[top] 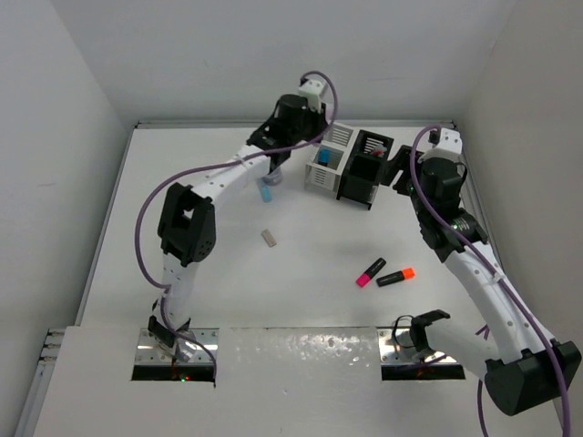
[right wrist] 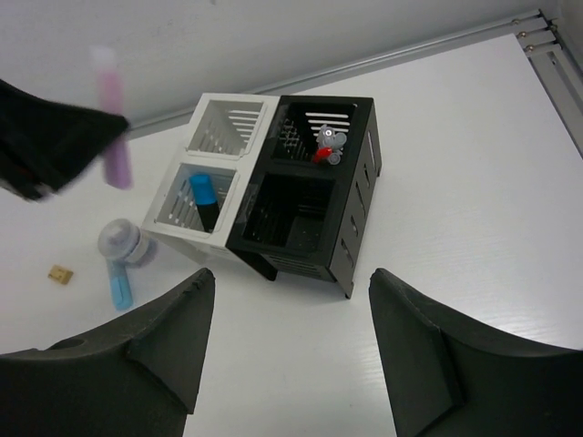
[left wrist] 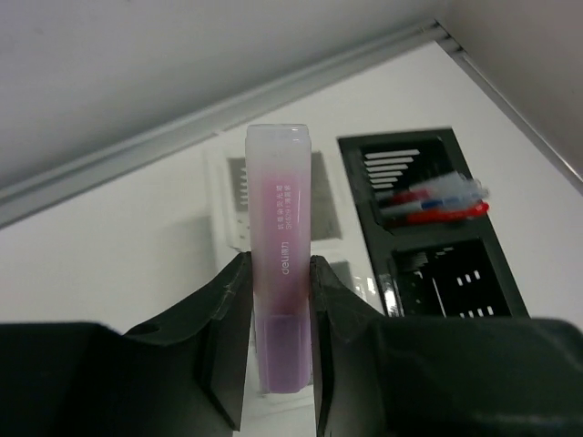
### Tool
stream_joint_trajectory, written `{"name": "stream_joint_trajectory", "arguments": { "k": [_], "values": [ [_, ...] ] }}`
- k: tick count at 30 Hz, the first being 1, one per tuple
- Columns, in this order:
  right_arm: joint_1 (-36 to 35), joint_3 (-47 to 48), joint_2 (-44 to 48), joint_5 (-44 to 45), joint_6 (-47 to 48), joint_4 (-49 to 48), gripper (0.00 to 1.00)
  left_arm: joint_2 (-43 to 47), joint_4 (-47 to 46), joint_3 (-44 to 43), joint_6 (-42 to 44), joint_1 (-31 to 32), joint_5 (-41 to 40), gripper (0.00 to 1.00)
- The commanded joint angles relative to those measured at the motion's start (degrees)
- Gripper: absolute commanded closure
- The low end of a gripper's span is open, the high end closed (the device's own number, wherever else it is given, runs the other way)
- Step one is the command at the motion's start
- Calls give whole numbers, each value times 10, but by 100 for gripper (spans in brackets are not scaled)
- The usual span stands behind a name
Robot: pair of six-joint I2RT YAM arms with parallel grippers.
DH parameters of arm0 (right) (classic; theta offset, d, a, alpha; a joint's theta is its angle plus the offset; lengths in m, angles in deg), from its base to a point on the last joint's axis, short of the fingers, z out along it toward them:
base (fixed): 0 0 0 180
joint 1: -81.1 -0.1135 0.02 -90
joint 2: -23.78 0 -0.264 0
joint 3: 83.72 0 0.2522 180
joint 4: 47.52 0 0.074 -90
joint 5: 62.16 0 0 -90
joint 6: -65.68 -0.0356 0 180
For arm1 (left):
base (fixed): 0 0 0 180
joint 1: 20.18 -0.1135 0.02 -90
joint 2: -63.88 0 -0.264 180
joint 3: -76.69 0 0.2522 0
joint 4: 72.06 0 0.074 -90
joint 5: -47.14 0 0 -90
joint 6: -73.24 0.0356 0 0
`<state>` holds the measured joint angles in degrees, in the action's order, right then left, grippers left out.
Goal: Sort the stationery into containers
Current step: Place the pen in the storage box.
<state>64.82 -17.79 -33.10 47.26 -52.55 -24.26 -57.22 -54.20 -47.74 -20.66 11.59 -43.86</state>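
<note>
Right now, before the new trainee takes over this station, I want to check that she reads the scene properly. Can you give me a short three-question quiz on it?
1. True or false: the left claw is shut on the pink stick.
2. The blue-capped highlighter stands in which bin: A) the white bin, B) the black one, C) neither?
3. Fill in: next to the pink-ended highlighter lies one with an ____ end.
Key: 1 true; 2 A; 3 orange, the orange-ended highlighter.
</note>
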Motion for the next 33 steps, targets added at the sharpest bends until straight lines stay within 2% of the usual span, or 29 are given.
{"name": "stream_joint_trajectory", "arguments": {
  "k": [1, 7, 13, 24, 26, 27, 29, 30, 33],
  "values": [
    [-2, -8, 21, 17, 10, -4, 32, -26, -72, 11, -7, 7, 13, 100],
    [-1, -10, 30, 16, 1, 8, 32, -49, -122, 31, -2, 23, -23, 100],
    [-1, 4, 35, 21, 4, 28, 32, -85, -181, 46, -2, 27, -22, 100],
    [-1, 8, 53, 42, 11, 44, 32, -94, -182, 76, -4, 26, 6, 100],
    [-1, 10, 50, 42, 12, 43, 32, -92, -176, 83, 1, 24, 24, 91],
    [0, 12, 50, 42, 12, 43, 32, -91, -176, 86, 6, 23, 30, 80],
    [-1, 15, 47, 39, 12, 40, 32, -89, -170, 92, 9, 22, 34, 67],
    [-2, 15, 45, 38, 11, 40, 32, -89, -168, 92, 10, 22, 35, 57],
    [-2, 17, 43, 37, 11, 40, 32, -84, -159, 87, 12, 20, 37, 47]
  ]
}}
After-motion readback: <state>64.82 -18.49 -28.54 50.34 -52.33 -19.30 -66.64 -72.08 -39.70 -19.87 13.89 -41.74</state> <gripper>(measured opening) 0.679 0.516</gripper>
